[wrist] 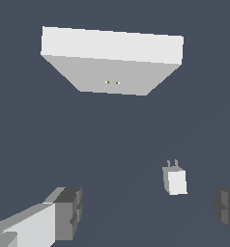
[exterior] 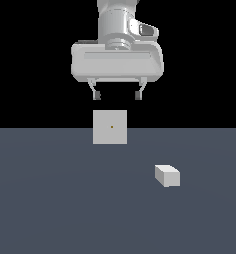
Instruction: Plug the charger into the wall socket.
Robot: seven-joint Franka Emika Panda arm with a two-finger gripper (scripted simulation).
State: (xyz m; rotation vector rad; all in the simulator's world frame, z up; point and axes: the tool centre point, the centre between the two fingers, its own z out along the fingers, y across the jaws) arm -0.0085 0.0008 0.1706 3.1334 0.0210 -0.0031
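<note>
The charger is a small white block lying on the grey floor, toward the exterior view's right and nearer the camera than the socket. In the wrist view the charger shows two short prongs on one end. The wall socket is an upright white square panel with a dark-yellow dot at its centre; in the wrist view the socket shows two small dots. My gripper hangs high above the floor, above the socket, open and empty. Its fingers show in the wrist view, wide apart.
The flat dark grey floor fills the lower half of the exterior view under a black background. Nothing else stands on it.
</note>
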